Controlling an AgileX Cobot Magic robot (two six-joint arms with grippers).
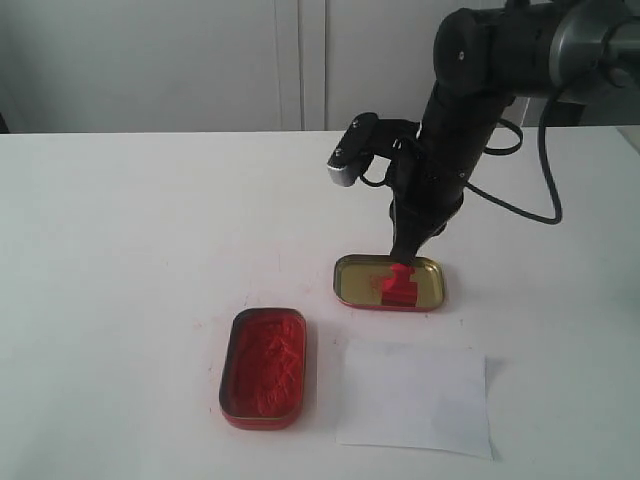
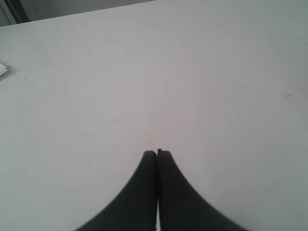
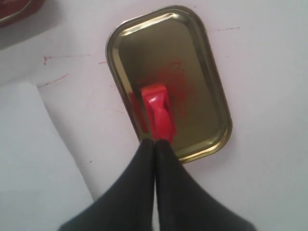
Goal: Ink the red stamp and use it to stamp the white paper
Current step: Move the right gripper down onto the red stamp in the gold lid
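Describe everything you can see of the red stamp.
The red stamp is small and made of glossy red plastic, with a square block base and a short handle. It stands roughly upright, base down, inside the gold-lined tin lid, beside a faint red ink smear. The right gripper has its closed fingertips in the air above the handle. They do not pinch the handle.

The red stamp (image 3: pixel 158 113) looked like glossy plastic. The tin lid (image 3: pixel 159 48) was shiny gold-toned metal. The ink paste (image 1: pixel 265 365) lay rough and lumpy; the white paper (image 1: pixel 415 395) and table (image 1: pixel 130 230) were smooth, matt.
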